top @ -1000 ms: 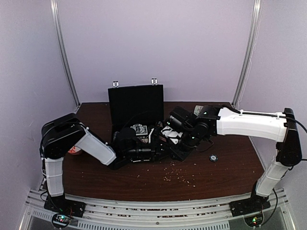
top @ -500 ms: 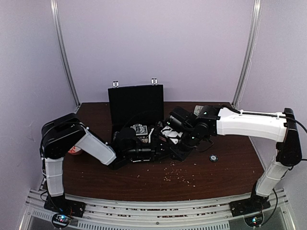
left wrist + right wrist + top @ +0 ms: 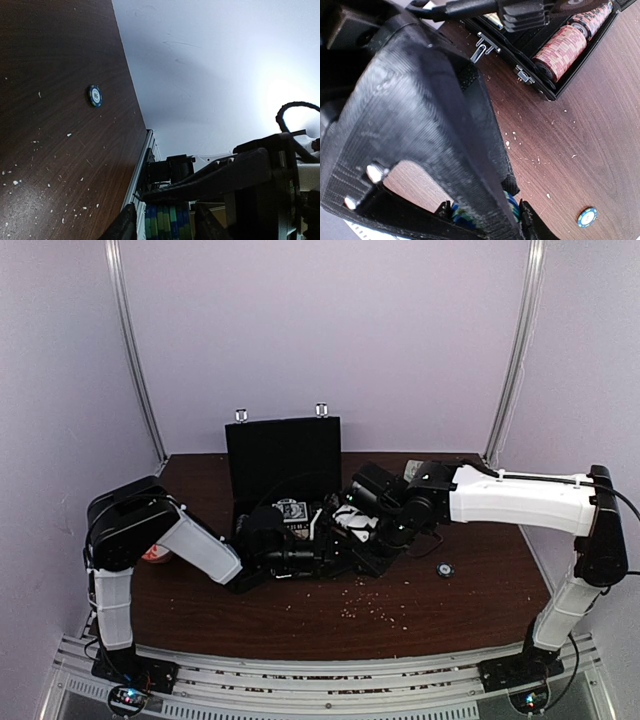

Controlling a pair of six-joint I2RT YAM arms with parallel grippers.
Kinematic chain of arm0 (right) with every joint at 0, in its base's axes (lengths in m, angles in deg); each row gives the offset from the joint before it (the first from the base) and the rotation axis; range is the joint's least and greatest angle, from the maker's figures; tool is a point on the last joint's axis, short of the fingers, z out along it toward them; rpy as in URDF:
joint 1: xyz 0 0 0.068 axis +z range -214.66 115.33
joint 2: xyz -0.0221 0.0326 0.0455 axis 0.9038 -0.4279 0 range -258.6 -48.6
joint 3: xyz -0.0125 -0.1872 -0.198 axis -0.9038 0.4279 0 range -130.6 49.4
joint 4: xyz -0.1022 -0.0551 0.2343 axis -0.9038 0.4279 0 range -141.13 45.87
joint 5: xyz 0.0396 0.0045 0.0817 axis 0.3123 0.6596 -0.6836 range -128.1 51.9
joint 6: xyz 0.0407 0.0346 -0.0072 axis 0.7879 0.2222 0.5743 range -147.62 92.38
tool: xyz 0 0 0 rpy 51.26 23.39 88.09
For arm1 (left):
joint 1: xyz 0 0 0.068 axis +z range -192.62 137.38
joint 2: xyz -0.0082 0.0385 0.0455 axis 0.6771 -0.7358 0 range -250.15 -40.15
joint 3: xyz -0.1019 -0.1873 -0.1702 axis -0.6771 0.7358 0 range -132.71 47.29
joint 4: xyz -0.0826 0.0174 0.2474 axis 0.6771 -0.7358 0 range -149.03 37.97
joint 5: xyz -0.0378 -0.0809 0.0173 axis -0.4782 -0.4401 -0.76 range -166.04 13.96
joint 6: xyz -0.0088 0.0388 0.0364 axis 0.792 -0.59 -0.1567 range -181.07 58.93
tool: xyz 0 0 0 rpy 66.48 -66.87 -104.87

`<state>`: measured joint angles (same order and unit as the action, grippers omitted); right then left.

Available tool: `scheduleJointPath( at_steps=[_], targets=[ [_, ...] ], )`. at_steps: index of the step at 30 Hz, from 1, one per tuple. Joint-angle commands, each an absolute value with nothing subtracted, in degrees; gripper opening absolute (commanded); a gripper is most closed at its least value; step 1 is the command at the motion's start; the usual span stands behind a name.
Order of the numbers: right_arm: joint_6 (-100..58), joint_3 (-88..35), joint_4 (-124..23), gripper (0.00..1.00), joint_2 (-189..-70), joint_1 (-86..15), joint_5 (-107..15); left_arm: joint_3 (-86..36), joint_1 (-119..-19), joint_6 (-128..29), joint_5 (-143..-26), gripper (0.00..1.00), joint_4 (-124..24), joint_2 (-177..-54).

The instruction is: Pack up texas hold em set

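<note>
Dark bench [image 3: 200,590], open briefcase [image 3: 283,455] at its centre back. My right jaws pinch the blue-green chip stack [image 3: 165,222] just beside it. The left jaws flank the same stack, grip unclear. I should hold it level and seat it beside the red chips [image 3: 560,52].

We are looking into a robot lab cell. Plain lilac panels [image 3: 330,330] wall in a dark wooden table [image 3: 480,600], metal poles [image 3: 135,350] rise at its far corners, and a left arm [image 3: 190,540] and right arm [image 3: 520,500] stand bolted to slotted aluminium rails [image 3: 330,685] along its near edge.
</note>
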<state>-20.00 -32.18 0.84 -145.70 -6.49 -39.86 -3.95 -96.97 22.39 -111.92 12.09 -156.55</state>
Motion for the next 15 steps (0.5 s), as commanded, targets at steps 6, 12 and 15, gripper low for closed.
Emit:
scheduleJointPath(
  at_steps=[6, 12, 15],
  targets=[
    [-20.05, -35.75, -4.28, 0.14, -147.48, -6.59, -37.57, -5.21, -99.44, 20.01, -118.48, 0.39, 15.57, -157.28],
    [-20.32, -36.54, -4.13, 0.14, -147.80, -6.63, -37.48, -5.88, -99.91, 19.08, -119.56, 0.41, 13.46, -157.79],
    [-20.41, -36.77, -4.08, 0.14, -147.83, -6.64, -37.39, -6.13, -100.00, 18.98, -119.90, 0.43, 13.10, -157.93]
  ],
)
